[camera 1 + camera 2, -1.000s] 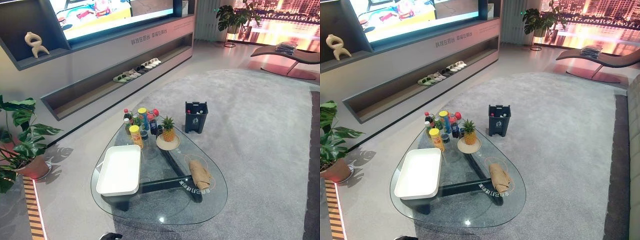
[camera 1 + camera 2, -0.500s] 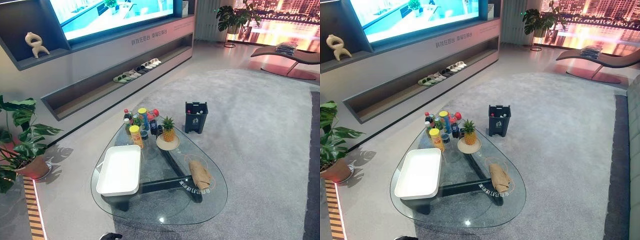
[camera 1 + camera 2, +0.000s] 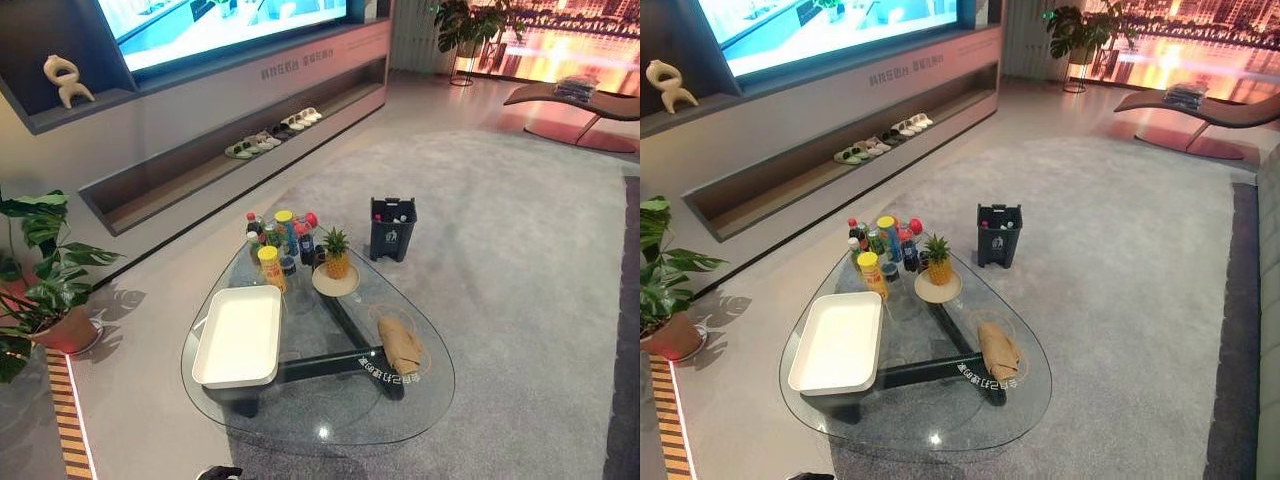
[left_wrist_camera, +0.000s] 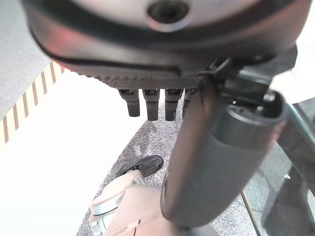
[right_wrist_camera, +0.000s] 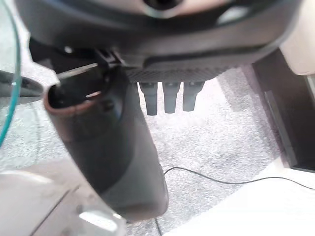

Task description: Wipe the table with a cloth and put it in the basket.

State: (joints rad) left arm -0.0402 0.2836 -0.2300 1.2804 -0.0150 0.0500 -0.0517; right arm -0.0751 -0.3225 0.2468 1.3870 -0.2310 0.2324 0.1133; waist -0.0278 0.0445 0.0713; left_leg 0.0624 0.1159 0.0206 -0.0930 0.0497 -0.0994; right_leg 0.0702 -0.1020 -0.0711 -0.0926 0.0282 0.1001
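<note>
Left eye view has tilted slightly downward (camera, not things), so nothing is begun: cloth [image 3: 400,344] lies at centre-right on the table [image 3: 330,425], white basket [image 3: 240,336] centre-left, each robot hand [image 4: 157,101] [image 5: 170,96] relaxed, empty.

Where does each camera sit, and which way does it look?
Left eye view: on the head, looking down at the glass table, cloth and white basket.
Right eye view: beside it; same table, cloth, basket.
Left wrist view: on the left arm, looking along the left hand, fingers straight, towards the carpet.
Right wrist view: on the right arm, along the right hand, fingers straight, towards the carpet.
</note>
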